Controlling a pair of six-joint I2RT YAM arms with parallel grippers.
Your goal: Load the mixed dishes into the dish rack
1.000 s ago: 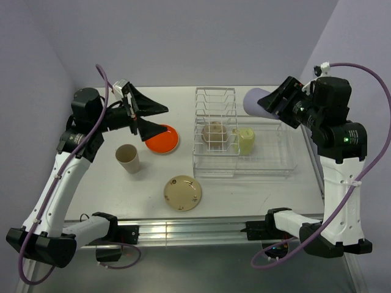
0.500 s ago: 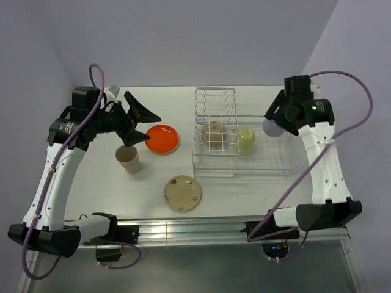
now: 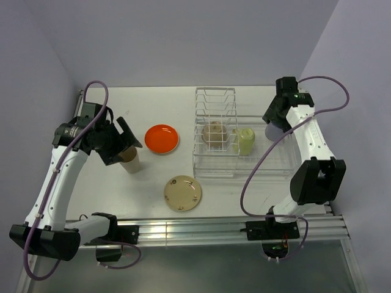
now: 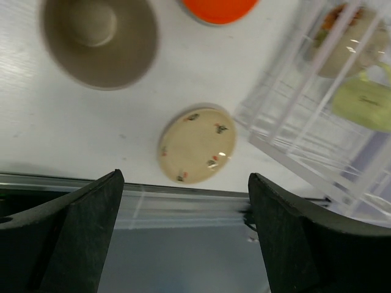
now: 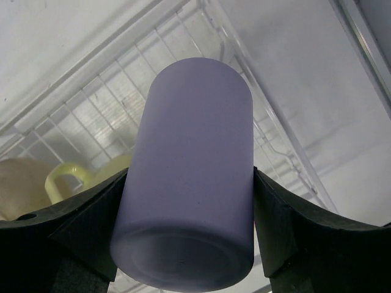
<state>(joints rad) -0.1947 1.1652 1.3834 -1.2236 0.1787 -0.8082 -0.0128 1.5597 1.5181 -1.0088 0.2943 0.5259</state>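
Top external view: dish rack (image 3: 238, 143) sits on the tabletop (image 3: 153, 104), upright plate slots at its left end, low basket section running to the right. Inside the rack: off-white bowl (image 3: 214, 132) among the plate slots, yellow-green cup (image 3: 245, 140) just right of it in the basket. Right gripper (image 3: 275, 119) is over the rack's right end; its fingers (image 5: 91, 213) are clamped on the sides of a lavender cup (image 5: 189, 171). Right wrist view: the cup hangs above the basket wires, with what looks like its closed end towards the camera; contact with the rack cannot be judged. Left of the rack, on the tabletop: orange plate (image 3: 162, 138) close beside the plate slots, tan cup (image 3: 129, 160) farther left, standing upright with its mouth up. A cream-yellow saucer (image 3: 182, 193) lies near the rack's front left corner, apart from it. Left gripper (image 4: 184, 183) is well left of the rack, beside the tan cup, fingers spread wide apart with nothing between them.
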